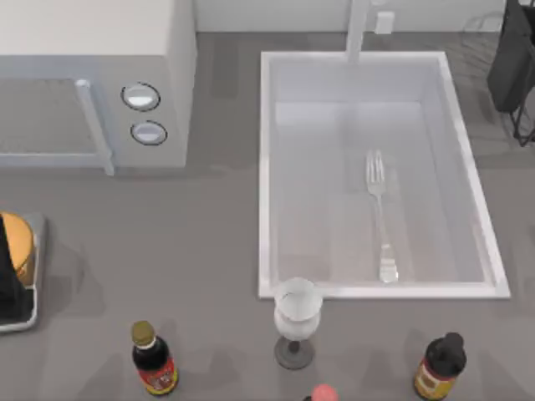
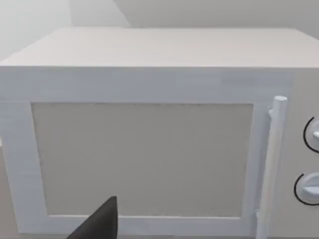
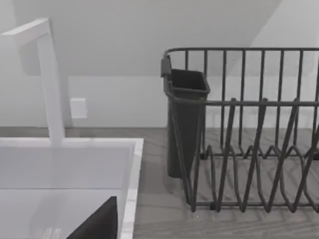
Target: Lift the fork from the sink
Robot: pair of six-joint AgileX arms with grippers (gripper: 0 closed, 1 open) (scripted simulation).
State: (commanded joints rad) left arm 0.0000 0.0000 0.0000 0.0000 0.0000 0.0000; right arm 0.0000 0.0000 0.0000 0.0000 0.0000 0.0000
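- One fork (image 1: 379,215) lies flat on the floor of the sink (image 1: 267,175), right of the basin's middle in the top view, with nothing gripping it.
- Its long axis runs nearly along the sink's long sides: the four tines point toward the faucet (image 1: 358,32) at the far short side, and the widened flat end of the handle lies near the short rim closest to the wine glass (image 1: 297,319).
- Along that near rim the wine glass stands upright on the table (image 1: 201,251) at the sink's left corner; farther out are a dark bottle with a red label (image 1: 153,359), a dark bottle with a yellow label (image 1: 439,366) and a small red cap (image 1: 323,393) at the picture's edge.
- Left of the sink stands a white microwave (image 1: 142,75) with two round knobs and a bar handle; the left wrist view faces its door head-on.
- A dark dish rack (image 3: 249,134) with a cup-like holder stands just past the sink's right rim in the right wrist view, which also takes in the faucet and a corner of the basin.
- The left tool (image 2: 97,224) and the right tool (image 3: 97,221) each appear as one dark finger tip at the edge of their own wrist view; I cannot tell how far either is open, and neither has hold of anything visible.
- The left arm (image 1: 10,267) sits at the table's left edge, the right arm (image 1: 514,58) out of the top view.
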